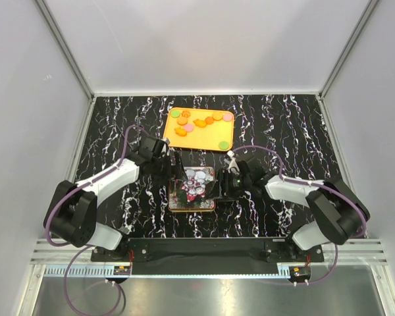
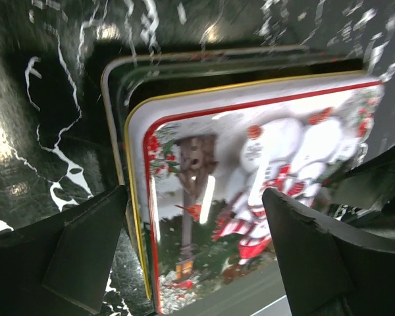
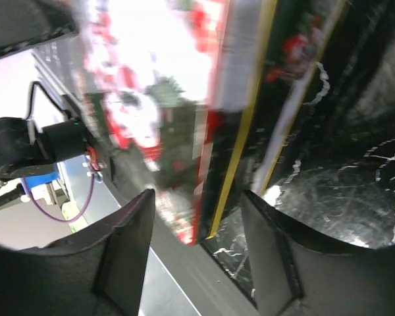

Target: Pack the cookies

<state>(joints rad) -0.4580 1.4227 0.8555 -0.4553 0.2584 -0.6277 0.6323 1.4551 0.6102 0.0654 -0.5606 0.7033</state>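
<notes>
Several cookies (image 1: 201, 122), orange, pink and green, lie on an orange tray (image 1: 210, 137) at the back centre. In front of it a square tin (image 1: 191, 207) carries its snowman lid (image 1: 196, 184) askew. My left gripper (image 1: 174, 166) is at the lid's far left corner and my right gripper (image 1: 218, 187) at its right edge. In the left wrist view the lid (image 2: 250, 164) sits offset over the tin's rim (image 2: 115, 118), and the left gripper (image 2: 204, 257) is open astride its edge. In the right wrist view the right gripper (image 3: 197, 243) is partly open around the lid's (image 3: 151, 85) edge.
The black marbled table (image 1: 283, 125) is walled by white panels at the back and sides. The arm bases and a metal rail (image 1: 204, 253) run along the near edge. No other objects show on the table.
</notes>
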